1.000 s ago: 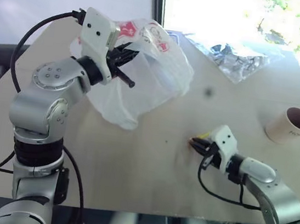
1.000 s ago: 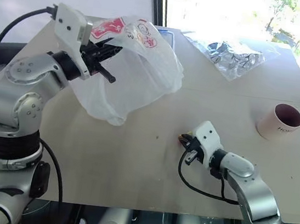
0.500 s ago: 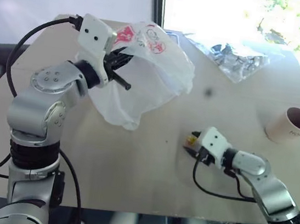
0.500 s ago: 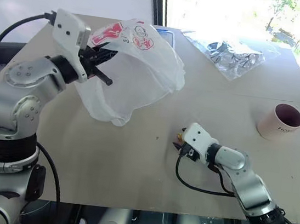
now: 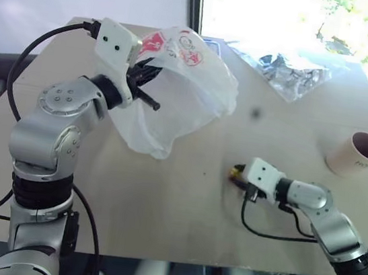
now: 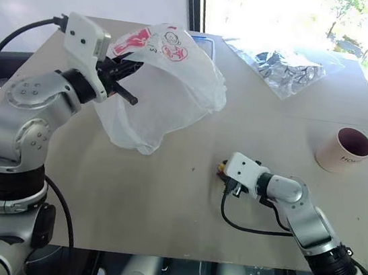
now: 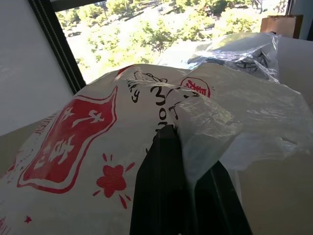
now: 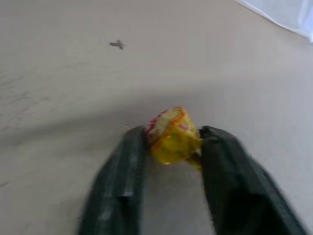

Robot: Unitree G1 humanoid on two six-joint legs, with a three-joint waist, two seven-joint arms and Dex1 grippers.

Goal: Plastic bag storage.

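Right now I have the left gripper (image 7: 178,147) raised above the far left part of the wooden table (image 5: 162,202), its two black fingers pinched together on a fold of the plastic bag (image 5: 187,90). The bag hangs from that grip, its white film with red printed motifs billowing out toward the table's middle, the lower end sagging down near the tabletop. My right gripper (image 8: 171,139) sits low over the table on the near right side, its fingers partly apart with a small yellow wrapped candy (image 8: 171,136) squeezed between the tips. Farther back lies a clear plastic wrap (image 5: 295,69), and a pinkish cup (image 5: 357,153) stands well off to the right.
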